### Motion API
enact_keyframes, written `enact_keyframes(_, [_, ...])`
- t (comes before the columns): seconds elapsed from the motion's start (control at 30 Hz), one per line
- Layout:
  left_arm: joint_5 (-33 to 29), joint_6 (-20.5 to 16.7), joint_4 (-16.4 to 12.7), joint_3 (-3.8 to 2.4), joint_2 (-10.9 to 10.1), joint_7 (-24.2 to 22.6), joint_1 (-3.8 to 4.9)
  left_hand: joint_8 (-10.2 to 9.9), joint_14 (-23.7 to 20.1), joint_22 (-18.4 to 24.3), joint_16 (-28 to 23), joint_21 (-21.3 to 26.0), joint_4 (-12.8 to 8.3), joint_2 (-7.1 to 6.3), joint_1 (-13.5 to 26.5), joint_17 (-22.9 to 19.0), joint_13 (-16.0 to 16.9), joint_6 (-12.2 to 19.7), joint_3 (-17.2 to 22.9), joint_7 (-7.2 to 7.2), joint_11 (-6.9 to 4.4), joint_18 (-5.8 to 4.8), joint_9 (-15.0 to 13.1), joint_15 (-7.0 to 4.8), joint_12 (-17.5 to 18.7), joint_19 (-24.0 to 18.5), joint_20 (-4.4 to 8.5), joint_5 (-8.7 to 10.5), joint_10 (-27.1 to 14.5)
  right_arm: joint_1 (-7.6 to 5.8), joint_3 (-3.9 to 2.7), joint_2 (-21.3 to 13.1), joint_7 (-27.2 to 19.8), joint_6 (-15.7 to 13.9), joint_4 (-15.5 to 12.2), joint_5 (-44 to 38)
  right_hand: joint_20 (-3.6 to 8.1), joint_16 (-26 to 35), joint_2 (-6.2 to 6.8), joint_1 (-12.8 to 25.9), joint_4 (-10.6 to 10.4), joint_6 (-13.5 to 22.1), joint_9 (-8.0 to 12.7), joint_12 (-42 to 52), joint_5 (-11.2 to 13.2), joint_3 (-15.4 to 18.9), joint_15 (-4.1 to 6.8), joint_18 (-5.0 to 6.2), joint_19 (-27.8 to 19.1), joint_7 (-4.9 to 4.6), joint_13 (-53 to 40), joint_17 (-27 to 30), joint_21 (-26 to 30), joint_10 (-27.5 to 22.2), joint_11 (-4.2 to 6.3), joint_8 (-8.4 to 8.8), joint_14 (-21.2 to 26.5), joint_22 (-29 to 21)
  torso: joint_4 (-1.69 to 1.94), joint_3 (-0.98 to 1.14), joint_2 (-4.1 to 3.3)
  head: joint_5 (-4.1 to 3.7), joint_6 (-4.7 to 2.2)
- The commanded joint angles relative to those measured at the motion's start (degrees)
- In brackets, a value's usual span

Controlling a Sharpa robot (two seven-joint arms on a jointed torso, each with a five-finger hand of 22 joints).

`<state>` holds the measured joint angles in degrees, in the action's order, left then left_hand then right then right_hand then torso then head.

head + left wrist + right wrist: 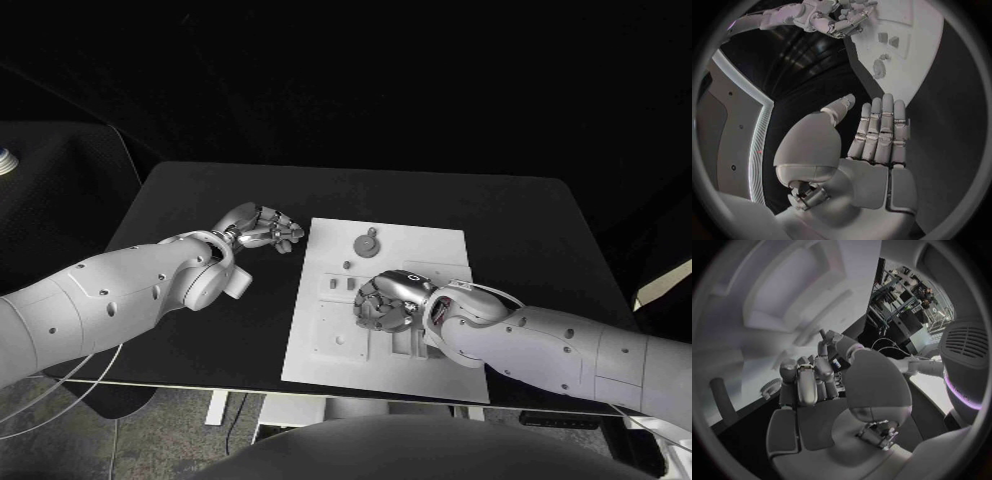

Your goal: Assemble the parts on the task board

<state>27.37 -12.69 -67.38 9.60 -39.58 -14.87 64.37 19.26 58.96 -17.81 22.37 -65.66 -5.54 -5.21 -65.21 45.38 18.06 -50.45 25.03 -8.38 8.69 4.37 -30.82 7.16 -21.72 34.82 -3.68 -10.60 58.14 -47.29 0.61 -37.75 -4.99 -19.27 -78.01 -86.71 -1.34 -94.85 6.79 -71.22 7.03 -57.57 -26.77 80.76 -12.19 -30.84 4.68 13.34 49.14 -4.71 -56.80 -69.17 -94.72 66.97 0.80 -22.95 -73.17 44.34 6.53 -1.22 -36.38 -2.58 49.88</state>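
1. Task board (433, 245): white rectangular plate, flat in the middle of the black table
2. Grey parts: a keyhole-shaped piece (368, 241) near the far edge, small blocks (335, 283) mid-board

arms: white, dark screw dots | left hand (260, 226): silver | right hand (387, 300): silver

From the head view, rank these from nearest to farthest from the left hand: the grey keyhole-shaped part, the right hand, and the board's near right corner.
1. Grey keyhole-shaped part, on the board's far side, just right of the left hand.
2. Right hand, over the board's middle.
3. Near right corner, at the table's front, beneath the right arm.
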Motion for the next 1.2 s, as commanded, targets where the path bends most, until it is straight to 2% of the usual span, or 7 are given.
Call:
enact_keyframes(0.03, [-0.33, 0.63, -0.15, -0.05, 0.07, -0.36, 0.07, -0.28, 0.17, -0.07, -0.29, 0.27, -0.04, 0.3, 0.2, -0.05, 0.08, 0.46, -0.18, 0.12, 0.0, 0.16, 0.07, 0.15, 0.38, -0.41, 0.12, -0.17, -0.25, 0.05, 0.02, 0.12, 0.03, 1.14, -0.02, -0.7, -0.25, -0.4, -0.52, 0.14, 0.02, -3.51, -0.08, -0.32, -0.17, -0.48, 0.0, 0.78, 0.04, -3.22, 0.07, 0.11, -2.75, -0.06, -0.03, -0.38, 0.36, -0.1, -0.04, -0.01, -0.02, -0.01, -0.02])
enact_keyframes(0.3, [-0.34, 0.62, -0.18, -0.05, 0.01, -0.33, 0.08, -0.29, 0.18, -0.08, -0.32, 0.28, -0.04, 0.3, 0.2, -0.06, 0.08, 0.47, -0.18, 0.12, 0.01, 0.16, 0.07, 0.15, 0.39, -0.41, 0.12, -0.17, -0.26, 0.04, 0.02, 0.09, 0.45, 2.9, -0.01, -1.3, -0.25, -0.33, -0.53, 0.14, 0.02, -3.51, -0.08, -0.32, -0.17, -0.5, 0.0, 0.78, 0.04, -3.22, 0.08, 0.31, -2.76, -0.06, -0.03, -0.37, 0.54, -0.1, -0.02, -0.01, -0.01, -0.05, 0.12])
enact_keyframes(0.8, [-0.34, 0.59, -0.24, -0.05, 0.0, -0.33, 0.08, -0.29, 0.19, -0.09, -0.36, 0.3, -0.04, 0.3, 0.2, -0.07, 0.09, 0.48, -0.19, 0.12, 0.01, 0.16, 0.08, 0.15, 0.41, -0.41, 0.12, -0.17, -0.27, 0.04, 0.02, 0.25, 1.27, 2.73, -0.03, -2.49, -0.25, -0.18, -0.28, 0.21, 0.08, -3.44, -0.07, -0.35, -0.08, -0.47, -0.01, 0.77, -0.02, -3.23, 0.09, 0.75, -2.76, -0.12, -0.04, -0.3, 0.97, -0.11, -0.03, 0.02, -0.03, -0.03, 0.12])
enact_keyframes(0.93, [-0.34, 0.6, -0.27, -0.05, 0.0, -0.33, 0.08, -0.29, 0.2, -0.09, -0.37, 0.3, -0.04, 0.3, 0.2, -0.07, 0.09, 0.49, -0.19, 0.12, 0.01, 0.16, 0.08, 0.15, 0.42, -0.42, 0.12, -0.17, -0.27, 0.04, 0.02, 0.32, 1.33, 2.52, -0.01, -2.41, -0.26, 0.05, 0.59, 0.74, 0.16, -2.12, 0.25, -0.46, 0.16, -0.08, -0.08, 0.72, -0.22, -3.52, 0.14, 1.27, -2.75, -0.4, -0.11, 0.58, 1.61, -0.18, -0.02, -0.01, -0.01, -0.04, 0.12])
enact_keyframes(1.2, [-0.34, 0.58, -0.24, -0.05, -0.05, -0.29, 0.08, -0.29, 0.21, -0.09, -0.39, 0.31, -0.04, 0.29, 0.2, -0.08, 0.09, 0.49, -0.2, 0.12, 0.01, 0.15, 0.08, 0.15, 0.43, -0.42, 0.12, -0.17, -0.28, 0.04, 0.02, 0.24, 1.45, 2.44, -0.11, -2.4, -0.19, 0.78, 1.85, 1.72, 0.52, 2.9, 1.58, -0.64, 0.36, 1.72, -0.25, 0.66, -0.79, -4.27, 0.21, 3.14, -2.77, -1.36, -0.27, 3.65, 3.89, -0.36, 0.01, 0.0, 0.0, -0.08, 0.12])
